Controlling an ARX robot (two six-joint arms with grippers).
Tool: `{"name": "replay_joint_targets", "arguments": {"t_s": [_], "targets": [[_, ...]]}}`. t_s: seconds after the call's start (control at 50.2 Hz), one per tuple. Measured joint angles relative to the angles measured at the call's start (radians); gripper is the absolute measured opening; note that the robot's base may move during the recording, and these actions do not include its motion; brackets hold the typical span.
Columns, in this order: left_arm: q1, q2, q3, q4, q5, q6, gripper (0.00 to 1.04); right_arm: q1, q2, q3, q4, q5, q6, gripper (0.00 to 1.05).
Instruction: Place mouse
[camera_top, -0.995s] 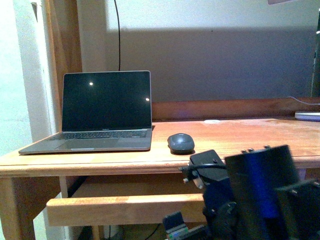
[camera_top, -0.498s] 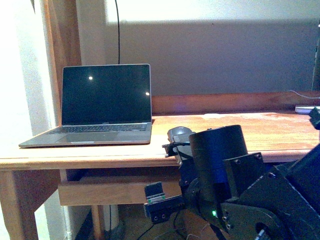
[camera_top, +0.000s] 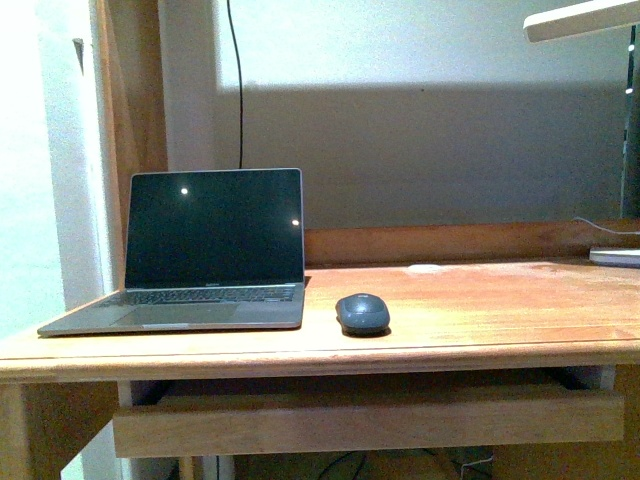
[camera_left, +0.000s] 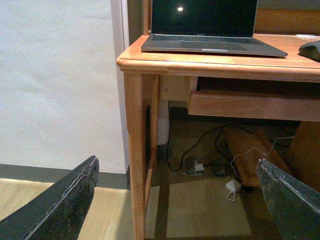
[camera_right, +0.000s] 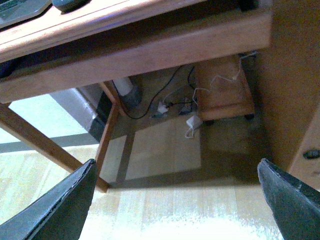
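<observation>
Resting on the desk (camera_top: 480, 310) just right of the laptop (camera_top: 205, 250), apart from it, the mouse (camera_top: 362, 313) sits free, nothing touching it. Its logo can't be made out; small lettering under the laptop screen is too blurred to read. Neither arm shows in front view. Left gripper (camera_left: 175, 200) and right gripper (camera_right: 175, 205) both hang spread wide, empty, below desk level; only finger tips are in shot. Mouse is cut off at the edge in both wrist views.

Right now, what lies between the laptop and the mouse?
Nothing: in the front view, only a bare strip of desk separates the laptop from the mouse.
</observation>
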Motion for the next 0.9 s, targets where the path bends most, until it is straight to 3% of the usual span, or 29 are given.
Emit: {"name": "replay_joint_targets", "arguments": {"t_s": [0.139, 0.239, 0.279, 0.378, 0.458, 0.518, 0.796, 0.896], "targets": [[0.000, 0.000, 0.000, 0.000, 0.000, 0.000, 0.97, -0.089, -0.316, -0.085, -0.227, -0.081, 0.005, 0.97], [0.000, 0.000, 0.000, 0.000, 0.000, 0.000, 0.97, -0.195, -0.656, -0.122, -0.463, -0.214, -0.010, 0.97], [0.000, 0.000, 0.000, 0.000, 0.000, 0.000, 0.97, -0.220, -0.697, -0.131, -0.470, -0.238, -0.026, 0.97], [0.000, 0.000, 0.000, 0.000, 0.000, 0.000, 0.97, -0.378, -0.748, -0.196, -0.453, -0.363, -0.091, 0.97], [0.000, -0.001, 0.000, 0.000, -0.002, 0.000, 0.97, -0.270, -0.827, -0.235, -0.345, -0.030, -0.200, 0.80], [0.001, -0.001, 0.000, -0.001, 0.000, 0.001, 0.97, -0.229, -0.855, -0.235, -0.331, 0.079, -0.244, 0.67], [0.001, -0.001, 0.000, -0.001, 0.000, 0.001, 0.97, -0.224, -0.855, -0.235, -0.332, 0.097, -0.281, 0.03], [0.001, -0.001, 0.000, -0.001, 0.000, 0.001, 0.97, -0.223, -0.855, -0.235, -0.332, 0.098, -0.286, 0.04]]}}
